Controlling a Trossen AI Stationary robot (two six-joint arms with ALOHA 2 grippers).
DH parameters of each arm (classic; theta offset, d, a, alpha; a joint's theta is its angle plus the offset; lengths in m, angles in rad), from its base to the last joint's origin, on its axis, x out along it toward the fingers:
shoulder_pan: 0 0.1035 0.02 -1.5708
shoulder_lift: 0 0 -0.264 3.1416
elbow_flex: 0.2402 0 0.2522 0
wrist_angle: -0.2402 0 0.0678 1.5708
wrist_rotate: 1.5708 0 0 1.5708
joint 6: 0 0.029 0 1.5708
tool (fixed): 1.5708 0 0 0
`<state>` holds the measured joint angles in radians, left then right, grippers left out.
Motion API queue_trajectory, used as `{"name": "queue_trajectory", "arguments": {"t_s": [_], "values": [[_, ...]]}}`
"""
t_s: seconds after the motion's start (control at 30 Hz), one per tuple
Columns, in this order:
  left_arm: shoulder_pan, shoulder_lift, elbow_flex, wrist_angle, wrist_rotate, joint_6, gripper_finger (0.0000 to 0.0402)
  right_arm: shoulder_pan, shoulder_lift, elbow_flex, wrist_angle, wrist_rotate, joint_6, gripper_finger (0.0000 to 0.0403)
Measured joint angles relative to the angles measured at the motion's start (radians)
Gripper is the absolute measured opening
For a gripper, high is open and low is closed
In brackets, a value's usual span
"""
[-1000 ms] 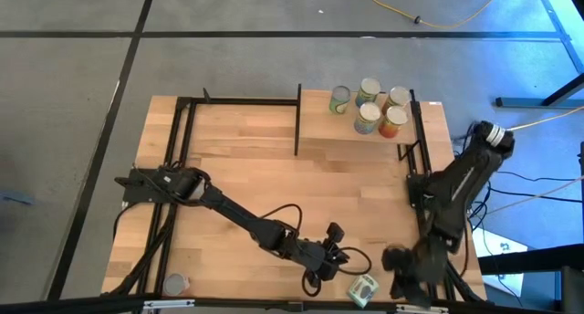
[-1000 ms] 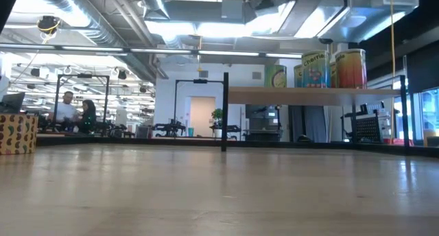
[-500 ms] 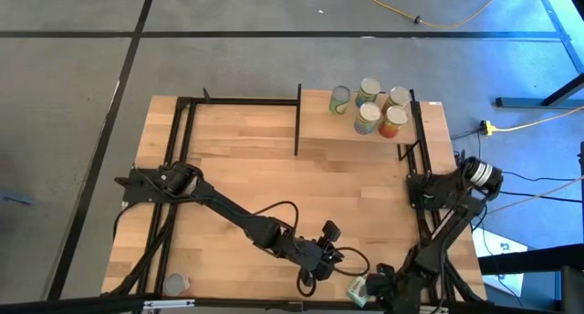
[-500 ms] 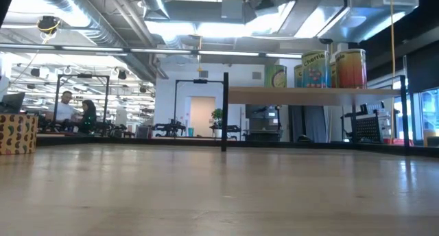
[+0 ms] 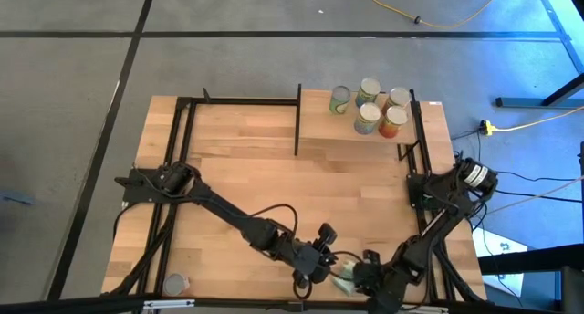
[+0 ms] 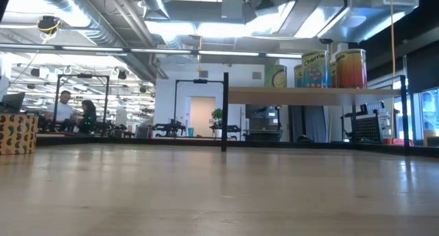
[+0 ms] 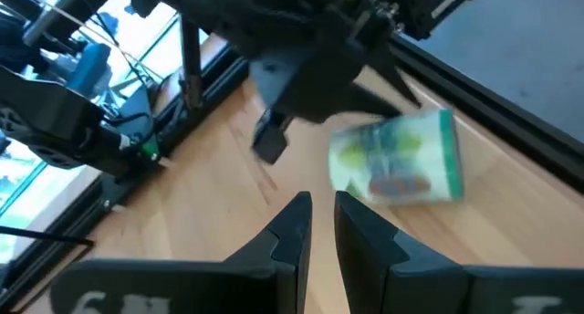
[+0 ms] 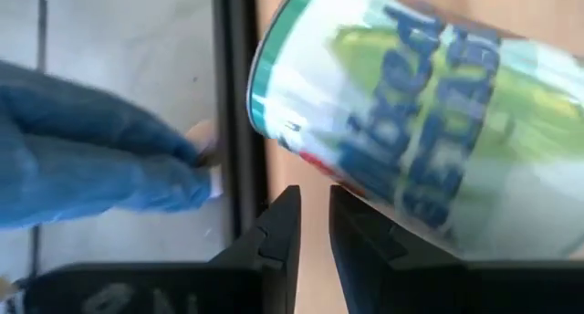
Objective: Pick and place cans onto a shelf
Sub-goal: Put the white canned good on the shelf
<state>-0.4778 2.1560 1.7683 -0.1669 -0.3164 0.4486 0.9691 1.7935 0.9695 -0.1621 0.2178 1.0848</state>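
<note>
Green can [image 5: 344, 281] on its side at table's near edge, btwn both grippers. L gripper [image 5: 317, 259] just beside it, jaws nearly shut, holding nothing. R gripper [image 5: 368, 270] at can, jaws nearly shut, empty. Five cans [image 5: 370, 107] upright on shelf [image 5: 315, 122], far right corner. One can [image 5: 173, 283] near left corner

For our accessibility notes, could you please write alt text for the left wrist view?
A green-labelled can lies on its side on the wooden table, just beyond the left gripper, whose fingers are nearly together. The right gripper hangs beside the can.
</note>
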Motion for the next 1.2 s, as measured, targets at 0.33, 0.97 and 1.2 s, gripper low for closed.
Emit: {"name": "queue_trajectory", "arguments": {"t_s": [0.33,0.97,1.2], "values": [[-0.017,0.0,0.0,-0.118,-0.003,-0.098,0.0045,-0.068,-0.011,-0.001,-0.018,0.015,-0.116,0.0063],[-0.139,0.001,-0.024,-0.406,-0.269,-0.416,0.0045,-0.159,-0.263,-0.002,-0.104,0.016,-0.251,0.0063],[-0.169,0.001,-0.16,-0.42,-0.454,-0.628,0.0045,-0.316,-0.263,-0.002,-0.111,0.018,-0.31,0.0063]]}}
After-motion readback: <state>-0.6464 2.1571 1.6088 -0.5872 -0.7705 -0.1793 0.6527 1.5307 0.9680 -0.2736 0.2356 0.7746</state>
